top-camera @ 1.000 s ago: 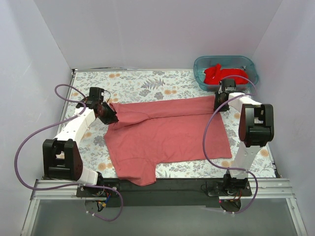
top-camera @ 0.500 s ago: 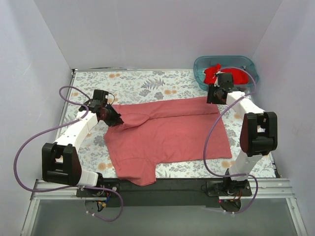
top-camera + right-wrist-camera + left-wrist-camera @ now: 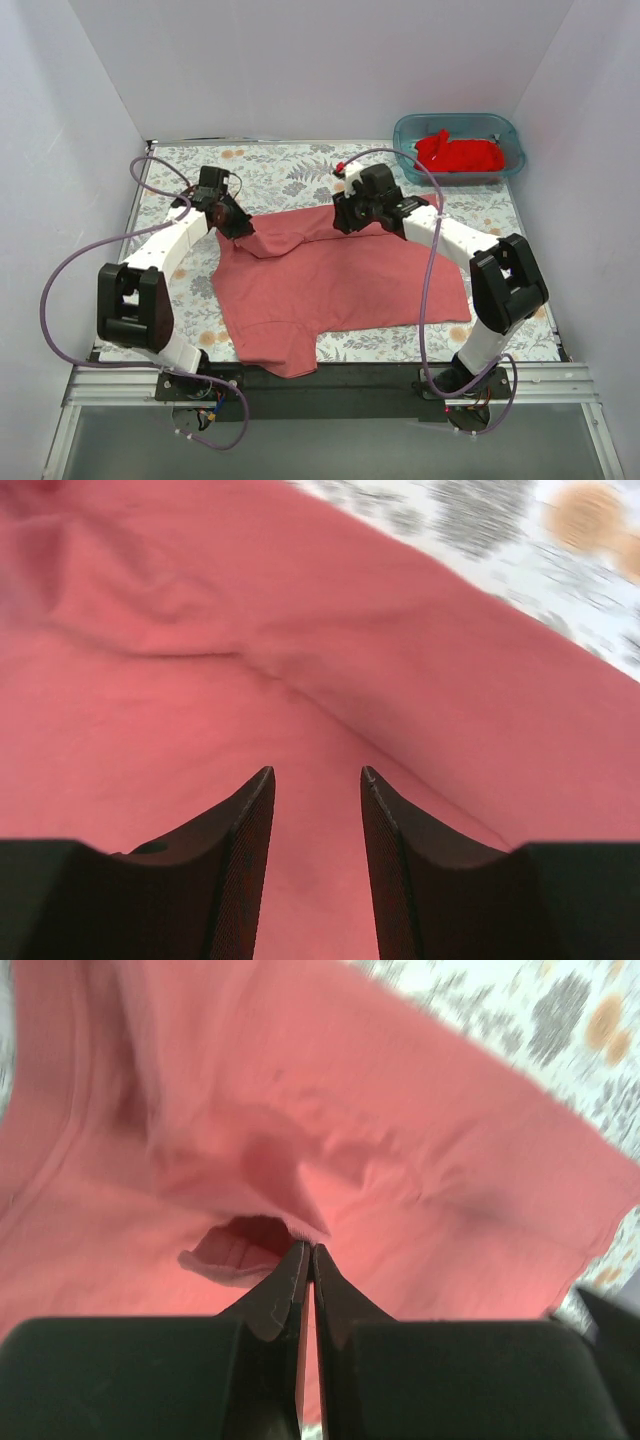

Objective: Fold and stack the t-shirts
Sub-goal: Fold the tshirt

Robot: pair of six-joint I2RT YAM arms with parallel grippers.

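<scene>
- Where plain white walls [image 3: 300, 60] close in on three sides, the counter [image 3: 300, 165] shows a pale floral print; a metal rail [image 3: 110, 375] runs along its near edge.
- At the far right corner a teal tub [image 3: 405, 150] holds the brighter red t-shirt [image 3: 458, 153], bunched up inside.
- The salmon-red t-shirt [image 3: 340, 280] lies spread over the middle of the counter, with one sleeve reaching the near edge and its far-left corner rumpled.
- From overhead, the left end effector [image 3: 235, 222] sits at that rumpled corner and the right end effector [image 3: 345, 215] sits over the shirt's far edge near the middle. Their fingers are too small to judge there.
- The left wrist view settles it: the black fingers are pressed together on a pinch of salmon cloth, with a small open fold just beside the tips.
- The right wrist view shows its fingers apart with nothing between them, salmon cloth below and floral counter at the upper right. Whether the tips touch the cloth I cannot tell.
</scene>
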